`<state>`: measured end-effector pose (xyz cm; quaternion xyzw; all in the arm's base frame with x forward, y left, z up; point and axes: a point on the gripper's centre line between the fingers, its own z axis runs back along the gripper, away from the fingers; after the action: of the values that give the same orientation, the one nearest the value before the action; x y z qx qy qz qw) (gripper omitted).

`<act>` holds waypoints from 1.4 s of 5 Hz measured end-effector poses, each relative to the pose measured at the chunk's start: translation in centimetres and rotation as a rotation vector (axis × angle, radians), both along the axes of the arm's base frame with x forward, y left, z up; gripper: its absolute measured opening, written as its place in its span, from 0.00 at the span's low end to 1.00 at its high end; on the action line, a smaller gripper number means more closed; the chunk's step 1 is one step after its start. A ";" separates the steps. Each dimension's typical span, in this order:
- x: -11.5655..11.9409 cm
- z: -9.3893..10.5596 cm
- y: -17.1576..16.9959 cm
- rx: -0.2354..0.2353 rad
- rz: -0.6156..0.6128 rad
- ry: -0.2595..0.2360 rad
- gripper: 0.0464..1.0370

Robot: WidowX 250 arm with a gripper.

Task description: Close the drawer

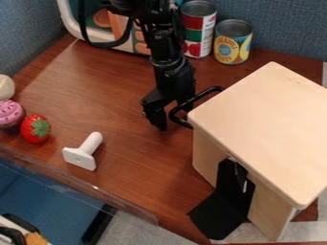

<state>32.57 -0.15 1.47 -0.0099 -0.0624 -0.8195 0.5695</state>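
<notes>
I judge the closing unfinished, with a black piece (220, 215) jutting from the wooden cabinet (265, 129), my gripper (170, 122) beside it, fingers (154, 114) parted.

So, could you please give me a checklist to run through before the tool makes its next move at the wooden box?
1. Tool beside the black loop handle at the box's edge: ok.
2. Tool's fingers apart: ok.
3. Tool touching the handle: cannot tell; they overlap in this view.
4. How far out the drawer is: cannot tell; the wooden box shows its top and near side, and no drawer front can be made out.
5. White T-shaped piece and strawberry apart from the tool: ok.
6. Both cans upright beyond the box: ok.
</notes>
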 end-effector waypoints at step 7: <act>-6.7 7.3 17.5 -0.124 0.937 -0.201 0.96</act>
<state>25.89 17.37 8.79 0.0646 -0.1635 -0.4664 0.8669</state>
